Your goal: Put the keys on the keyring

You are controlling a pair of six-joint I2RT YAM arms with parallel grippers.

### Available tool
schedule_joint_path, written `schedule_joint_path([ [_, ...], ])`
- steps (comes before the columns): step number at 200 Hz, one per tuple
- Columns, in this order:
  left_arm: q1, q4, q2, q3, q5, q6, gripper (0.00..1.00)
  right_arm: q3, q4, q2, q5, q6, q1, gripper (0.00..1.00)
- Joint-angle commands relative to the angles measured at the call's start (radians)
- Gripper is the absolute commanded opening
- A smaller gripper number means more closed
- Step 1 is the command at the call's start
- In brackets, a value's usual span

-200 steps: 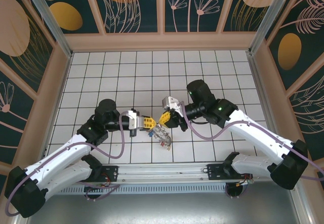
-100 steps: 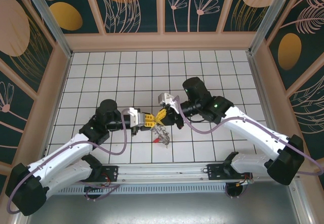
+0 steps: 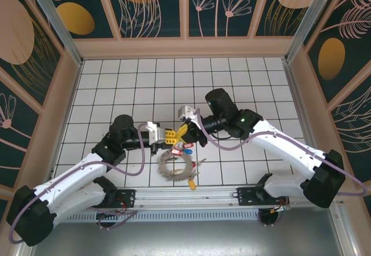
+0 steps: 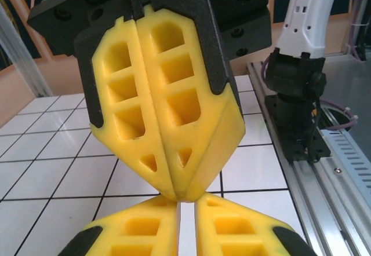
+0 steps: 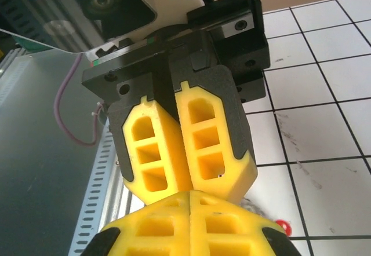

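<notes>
On the tiled table (image 3: 116,94), near-centre: left gripper (image 3: 172,136) and right gripper (image 3: 185,132) meet tip to tip. Left is cracked slightly apart, right pressed together, neither gripping anything. Keyring (image 3: 165,169) lies flat just nearer. Keys (image 3: 185,150) red and blue at its far rim; threaded or not, can't tell.

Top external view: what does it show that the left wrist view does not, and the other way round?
Top external gives the keyring lying flat on the tiles, with red and blue keys at its far rim and a yellow one at its near right. Left wrist gives the finger detail: the left gripper stands a narrow slit apart, the right gripper is shut, and neither holds anything. Both show the two grippers meeting tip to tip.
</notes>
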Motion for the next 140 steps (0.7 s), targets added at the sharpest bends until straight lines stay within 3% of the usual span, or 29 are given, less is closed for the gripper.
schedule_joint_path([
  [1, -0.002, 0.022, -0.023, -0.016, -0.066, -0.031, 0.16, 0.000, 0.010, -0.010, 0.131, 0.015, -0.018, 0.05],
  [16, 0.000, 0.021, -0.058, -0.050, -0.227, -0.089, 0.16, -0.053, 0.029, -0.052, 0.236, 0.017, -0.023, 0.25],
  [26, 0.007, 0.028, -0.094, -0.077, -0.343, -0.150, 0.19, -0.093, 0.049, -0.077, 0.274, 0.016, -0.021, 0.32],
  [52, 0.053, 0.024, -0.184, -0.126, -0.615, -0.368, 0.44, -0.168, 0.117, -0.095, 0.307, 0.023, -0.004, 0.35],
  [62, 0.078, -0.028, -0.208, -0.121, -0.713, -0.473, 0.59, -0.177, 0.127, -0.081, 0.309, 0.008, 0.012, 0.35],
  [70, 0.103, -0.088, -0.219, -0.107, -0.773, -0.539, 0.66, -0.177, 0.128, -0.058, 0.310, -0.009, 0.029, 0.36],
  [88, 0.163, -0.229, -0.199, -0.056, -0.757, -0.604, 0.69, -0.154, 0.106, 0.018, 0.324, -0.060, 0.077, 0.36],
  [111, 0.211, -0.377, -0.119, 0.016, -0.769, -0.681, 0.80, -0.118, 0.084, 0.140, 0.367, -0.126, 0.169, 0.38],
  [140, 0.340, -0.386, -0.079, 0.021, -0.649, -0.755, 0.83, -0.117, 0.125, 0.258, 0.427, -0.201, 0.273, 0.40],
])
